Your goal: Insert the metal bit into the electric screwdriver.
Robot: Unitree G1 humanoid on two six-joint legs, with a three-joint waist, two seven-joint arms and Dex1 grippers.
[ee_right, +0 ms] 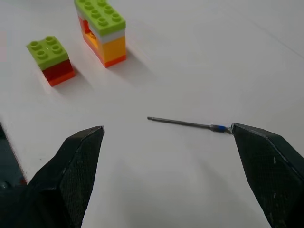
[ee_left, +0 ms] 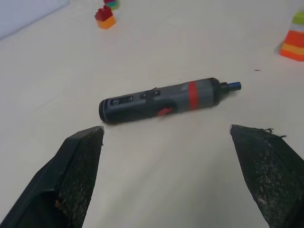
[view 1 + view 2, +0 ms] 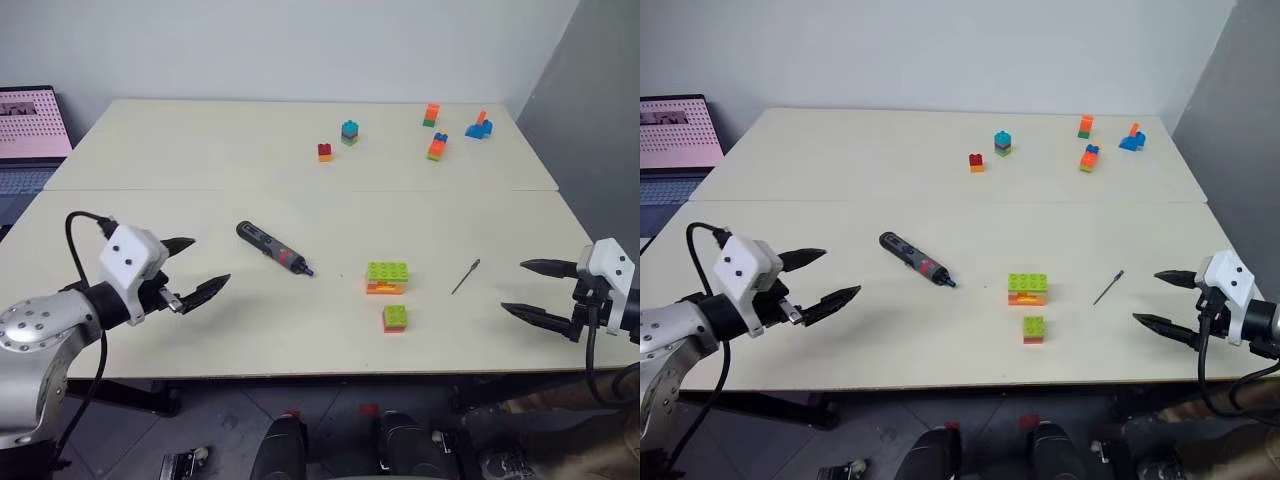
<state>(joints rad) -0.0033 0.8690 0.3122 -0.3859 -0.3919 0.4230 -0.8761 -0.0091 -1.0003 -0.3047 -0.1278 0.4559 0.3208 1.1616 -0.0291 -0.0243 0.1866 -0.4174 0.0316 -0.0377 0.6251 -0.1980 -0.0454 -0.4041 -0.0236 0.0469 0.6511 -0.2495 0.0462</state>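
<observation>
The electric screwdriver [image 3: 274,248] is dark grey with a red band and lies flat on the table left of centre, its tip pointing right and toward me; the left wrist view shows the screwdriver [image 2: 166,99] ahead of the fingers. My left gripper [image 3: 200,268] hovers to its left, open and empty. The metal bit [image 3: 466,275], a thin grey rod, lies on the table right of centre, also seen as the bit [image 1: 187,124] with a small blue band. My right gripper [image 3: 533,290] is open and empty, to the right of the bit.
A green-topped brick stack [image 3: 387,276] and a small green and red brick [image 3: 395,318] lie between the screwdriver and the bit. Several coloured bricks [image 3: 437,147] sit at the table's far side. A laptop [image 3: 32,130] stands beyond the left edge. The table's front edge is near both grippers.
</observation>
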